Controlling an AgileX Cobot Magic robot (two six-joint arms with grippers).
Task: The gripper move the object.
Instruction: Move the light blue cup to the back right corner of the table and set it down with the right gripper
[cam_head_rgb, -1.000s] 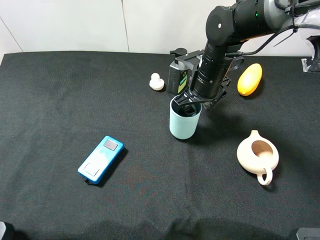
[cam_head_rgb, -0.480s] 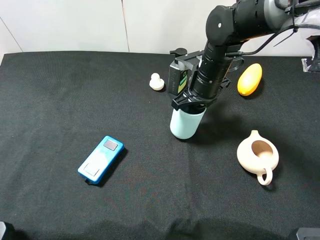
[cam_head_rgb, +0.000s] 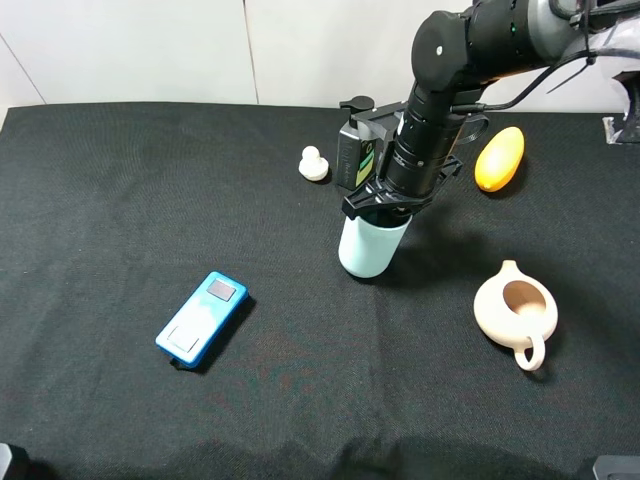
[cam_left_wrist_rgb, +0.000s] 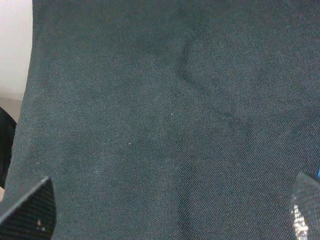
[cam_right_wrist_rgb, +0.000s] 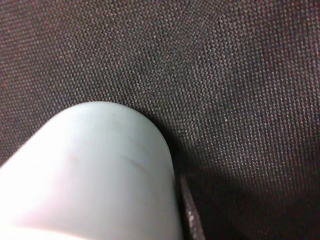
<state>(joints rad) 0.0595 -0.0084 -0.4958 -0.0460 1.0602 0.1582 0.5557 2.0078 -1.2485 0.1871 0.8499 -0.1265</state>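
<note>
A: Exterior high, item one: gripper (cam_head_rgb: 378, 203)?
B: Clenched on the cup (cam_head_rgb: 370, 245) at its rim, likely a grip for lifting. Cup upright, mid-cloth, just before the bottle (cam_head_rgb: 356, 152).
A: Surroundings?
B: Black cloth (cam_head_rgb: 120, 200), lightly creased. White wall (cam_head_rgb: 150, 50) behind. Pot (cam_head_rgb: 515, 310) right, device (cam_head_rgb: 201, 318) left.

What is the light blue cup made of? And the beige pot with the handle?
The cup looks like plastic: smooth, plain, matte pale blue all over. The pot looks like unglazed clay, dull and beige with no shine, but it could be plastic too.
</note>
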